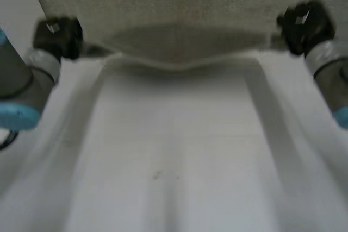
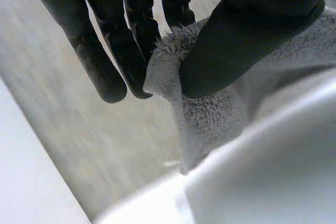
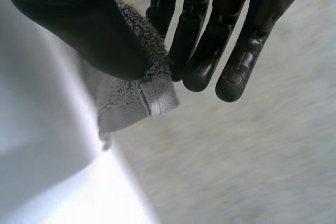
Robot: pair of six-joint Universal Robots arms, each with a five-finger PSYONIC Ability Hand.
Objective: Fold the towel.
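**Towel** [image 1: 179, 4]: grey terry, held up in the air at the far edge of the white table [image 1: 174, 161]. Its near edge sags in the middle between the two hands.

**Left hand** [image 2: 252, 35]: the thumb is pressed toward straight fingers, clamping the towel's near left corner.

**Right hand** [image 3: 79, 30]: likewise pinches the near right corner, with the hem showing just below the thumb.

**Progress:** judged early.
- Done: both near corners are gripped and lifted. No fold is laid yet.
- Left: lay the towel on the table, carry the near edge over to the far edge, set it down aligned and release. A further fold probably follows.
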